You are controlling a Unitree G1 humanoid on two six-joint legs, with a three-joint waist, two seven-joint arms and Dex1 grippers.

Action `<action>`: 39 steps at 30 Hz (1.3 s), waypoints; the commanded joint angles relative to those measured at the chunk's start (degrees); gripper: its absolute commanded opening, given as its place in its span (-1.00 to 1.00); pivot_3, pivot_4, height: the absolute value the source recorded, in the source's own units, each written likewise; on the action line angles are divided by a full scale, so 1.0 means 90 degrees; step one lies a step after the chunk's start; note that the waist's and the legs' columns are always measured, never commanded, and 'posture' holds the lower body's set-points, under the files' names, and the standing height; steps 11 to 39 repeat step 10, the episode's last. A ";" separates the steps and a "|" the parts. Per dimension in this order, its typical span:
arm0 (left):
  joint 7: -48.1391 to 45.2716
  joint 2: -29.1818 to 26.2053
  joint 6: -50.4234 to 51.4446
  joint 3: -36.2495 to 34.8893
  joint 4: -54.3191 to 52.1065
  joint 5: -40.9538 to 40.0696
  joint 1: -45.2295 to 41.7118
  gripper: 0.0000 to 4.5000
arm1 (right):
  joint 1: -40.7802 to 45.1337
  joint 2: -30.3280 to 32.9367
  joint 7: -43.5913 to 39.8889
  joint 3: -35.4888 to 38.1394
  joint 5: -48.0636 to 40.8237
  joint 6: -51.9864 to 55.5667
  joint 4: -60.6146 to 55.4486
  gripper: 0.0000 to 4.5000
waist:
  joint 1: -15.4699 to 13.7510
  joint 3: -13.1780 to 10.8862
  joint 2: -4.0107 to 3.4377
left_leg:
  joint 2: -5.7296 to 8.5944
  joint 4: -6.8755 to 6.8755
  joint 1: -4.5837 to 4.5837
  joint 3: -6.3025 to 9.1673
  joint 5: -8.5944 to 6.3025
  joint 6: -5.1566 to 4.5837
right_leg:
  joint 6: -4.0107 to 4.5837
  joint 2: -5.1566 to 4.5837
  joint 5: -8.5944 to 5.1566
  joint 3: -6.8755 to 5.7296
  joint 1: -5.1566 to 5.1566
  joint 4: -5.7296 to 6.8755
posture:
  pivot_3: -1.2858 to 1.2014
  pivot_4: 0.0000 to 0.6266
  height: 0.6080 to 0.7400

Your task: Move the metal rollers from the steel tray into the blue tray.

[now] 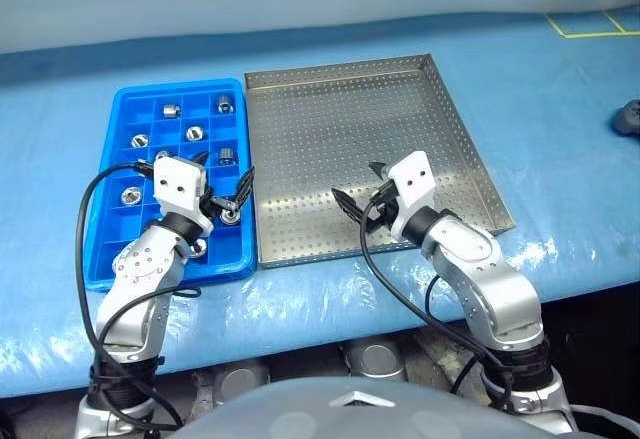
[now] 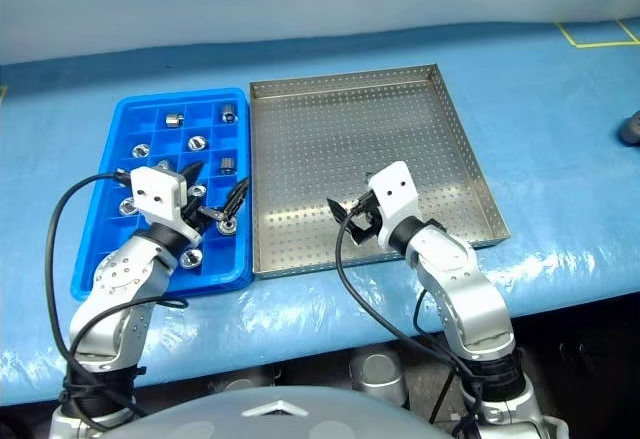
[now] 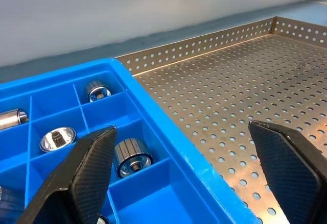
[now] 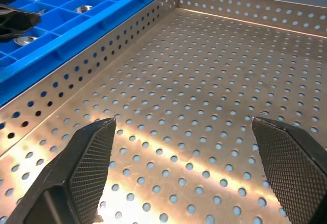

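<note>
With no metal rollers (image 1: 226, 155) visible on the perforated floor of the steel tray (image 1: 300, 109), the transfer looks close to done, if not finished: every roller in view sits in a compartment of the blue tray (image 1: 128, 94), which lies flush against the steel tray's left rim. Roughly nine show in the grid, some on end with the hollow centre up, some on their sides; one or two more may be hidden under the left arm.

Both tools are empty. The left gripper (image 1: 222, 195) hangs over the blue tray's right-hand columns, its black fingers (image 3: 84, 170) spread wide, a ribbed roller lying in the cell just ahead of them. The right gripper (image 1: 362, 199) hovers above the near part of the steel tray, fingers (image 4: 87, 163) equally far apart, nothing but bare dotted metal between them.

Judged from this, the next move calls for a check of the steel tray's corners and the strip under the right arm for a straggler; failing that, both arms can simply draw back clear of the trays without knocking the blue one.

Both trays rest on a table (image 1: 560, 109) draped in wrinkled light-blue sheeting. Yellow tape lines (image 1: 585, 27) mark its far right corner, and a small dark object (image 1: 628, 117) lies at the right edge. Behind runs a plain pale wall.
</note>
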State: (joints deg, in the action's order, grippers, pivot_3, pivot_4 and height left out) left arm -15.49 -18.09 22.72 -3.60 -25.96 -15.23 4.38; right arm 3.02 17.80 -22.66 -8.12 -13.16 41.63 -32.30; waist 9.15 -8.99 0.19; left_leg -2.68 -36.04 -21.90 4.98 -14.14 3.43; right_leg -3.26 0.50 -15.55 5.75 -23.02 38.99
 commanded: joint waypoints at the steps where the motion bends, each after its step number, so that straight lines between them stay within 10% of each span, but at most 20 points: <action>1: 0.0009 -0.0005 -0.0194 -0.0202 -0.0214 0.0020 0.0093 1.00 | 0.0005 0.0073 -0.0051 0.0122 -0.0157 0.0014 -0.0271 0.99 | -0.0012 -0.0001 0.0001 | 0.0000 0.0000 0.0012 -0.0001 0.0000 0.0000 | -0.0001 0.0000 -0.0001 0.0001 0.0012 -0.0001 | -0.07 -0.52 1.00; 39: -0.0077 -0.0027 -0.0174 -0.0182 -0.0455 -0.0017 0.0407 1.00 | 0.0133 0.0135 -0.0072 0.0026 -0.0196 -0.0022 -0.0085 0.99 | -0.0119 -0.0001 0.0002 | 0.0001 0.0004 0.0024 -0.0001 0.0000 0.0000 | -0.0005 0.0000 0.0000 0.0002 0.0025 -0.0007 | -0.05 -0.52 1.00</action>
